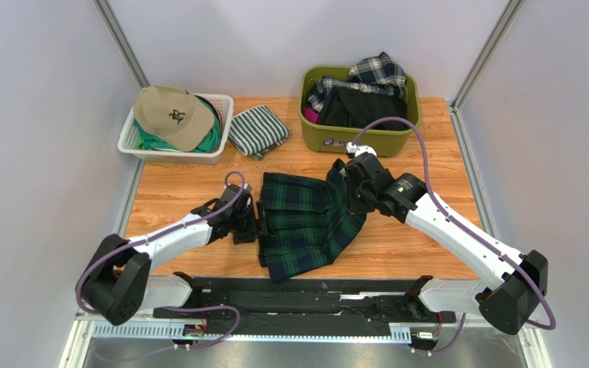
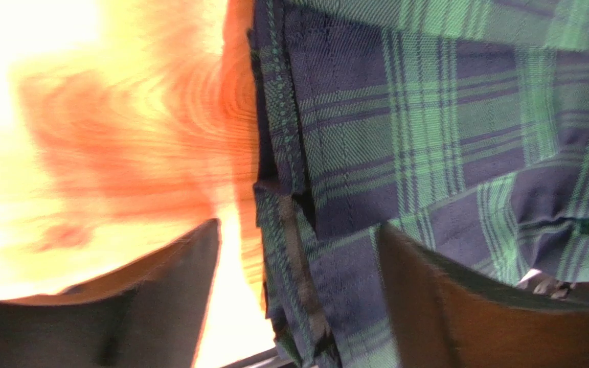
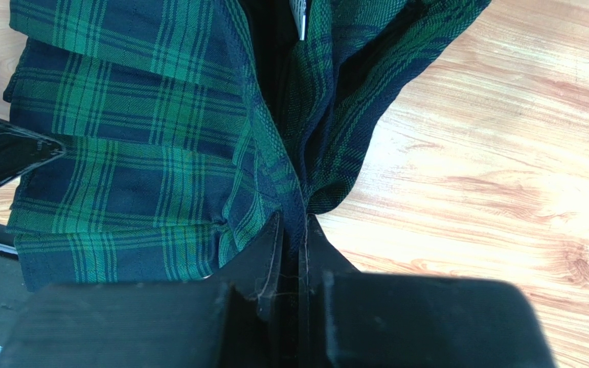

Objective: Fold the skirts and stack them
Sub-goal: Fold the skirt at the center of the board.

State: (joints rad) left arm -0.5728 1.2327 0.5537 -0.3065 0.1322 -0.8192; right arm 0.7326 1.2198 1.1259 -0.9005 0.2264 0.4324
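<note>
- The dark green-navy tartan skirt (image 1: pixel 305 222) lies on the counter (image 1: pixel 175 192), midway between its left and right edges and reaching close to the near edge. It is partly folded, pleats showing.
- The left tool (image 1: pixel 245 222) sits low at the skirt's left edge with its jaws wide apart. In the wrist view one finger (image 2: pixel 159 299) is over bare wood and the other (image 2: pixel 459 307) over the tartan, gripping nothing.
- The right tool (image 1: pixel 349 188) is clamped narrow on a ridge of the tartan's far right part.
- The plain black skirt (image 1: pixel 359 107) and the navy-white-grey plaid skirt (image 1: pixel 378 73) lie heaped in a green bin (image 1: pixel 317 134) at the far right corner.
- A white basket (image 1: pixel 132 142) holding a tan cap (image 1: pixel 171 115) stands at the far left corner, with a striped cloth (image 1: pixel 258 130) just beside it.
</note>
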